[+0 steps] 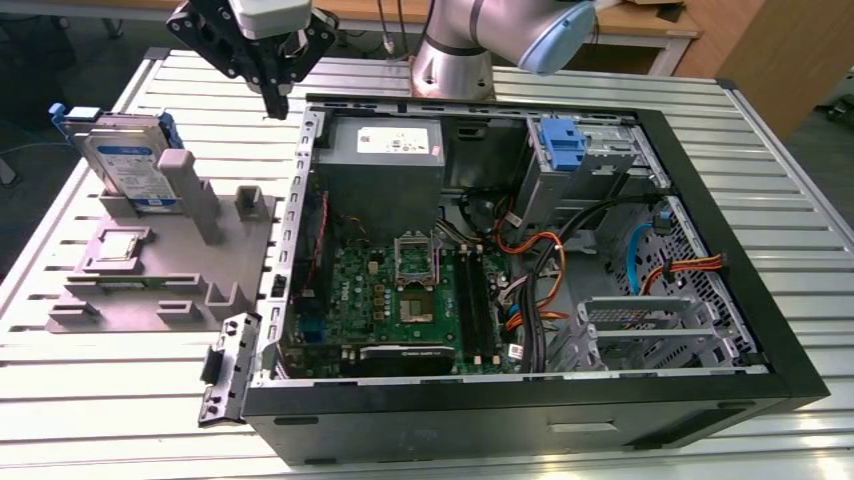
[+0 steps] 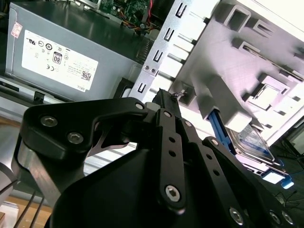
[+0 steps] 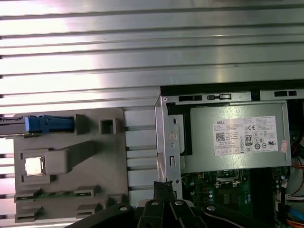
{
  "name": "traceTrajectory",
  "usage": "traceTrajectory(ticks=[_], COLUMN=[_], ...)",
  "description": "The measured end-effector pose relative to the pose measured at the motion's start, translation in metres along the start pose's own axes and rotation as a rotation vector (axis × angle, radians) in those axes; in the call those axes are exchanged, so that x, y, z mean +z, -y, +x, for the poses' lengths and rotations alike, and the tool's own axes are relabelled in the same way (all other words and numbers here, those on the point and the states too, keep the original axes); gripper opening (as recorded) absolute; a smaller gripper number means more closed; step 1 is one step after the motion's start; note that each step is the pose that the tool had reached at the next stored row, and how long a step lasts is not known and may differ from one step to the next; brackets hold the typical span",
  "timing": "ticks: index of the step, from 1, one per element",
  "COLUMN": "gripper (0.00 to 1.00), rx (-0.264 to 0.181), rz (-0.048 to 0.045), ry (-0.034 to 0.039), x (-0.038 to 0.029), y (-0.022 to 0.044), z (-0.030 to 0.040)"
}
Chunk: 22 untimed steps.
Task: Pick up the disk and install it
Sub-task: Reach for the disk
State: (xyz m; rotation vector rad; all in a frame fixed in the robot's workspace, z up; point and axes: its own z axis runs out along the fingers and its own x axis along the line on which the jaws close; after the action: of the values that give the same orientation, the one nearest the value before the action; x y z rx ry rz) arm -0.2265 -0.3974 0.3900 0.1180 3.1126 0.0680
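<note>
The disk [image 1: 130, 165] stands on edge in the grey holder [image 1: 147, 285] on the surface [image 1: 120, 420], beside the open computer case [image 1: 747, 330]. The end effector [image 1: 275, 102] hangs over the case's corner, pointing straight down, fingers pressed together and empty — a clean pickup likely needs them spread, then centred squarely over the drive's top edge.

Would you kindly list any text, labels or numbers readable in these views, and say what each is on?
White sticker on the power supply: dense print and marks, too small to read reliably.
White-and-blue label on the disk: too small to read.
Markings on the motherboard: too small to read.
</note>
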Motion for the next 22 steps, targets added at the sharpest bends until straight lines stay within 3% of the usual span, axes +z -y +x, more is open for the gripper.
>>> traceTrajectory(ticks=[22], gripper=[0.1], rx=[0.0], rz=[0.0], ry=[0.0], x=[0.0009], y=[-0.0006], z=[0.0068])
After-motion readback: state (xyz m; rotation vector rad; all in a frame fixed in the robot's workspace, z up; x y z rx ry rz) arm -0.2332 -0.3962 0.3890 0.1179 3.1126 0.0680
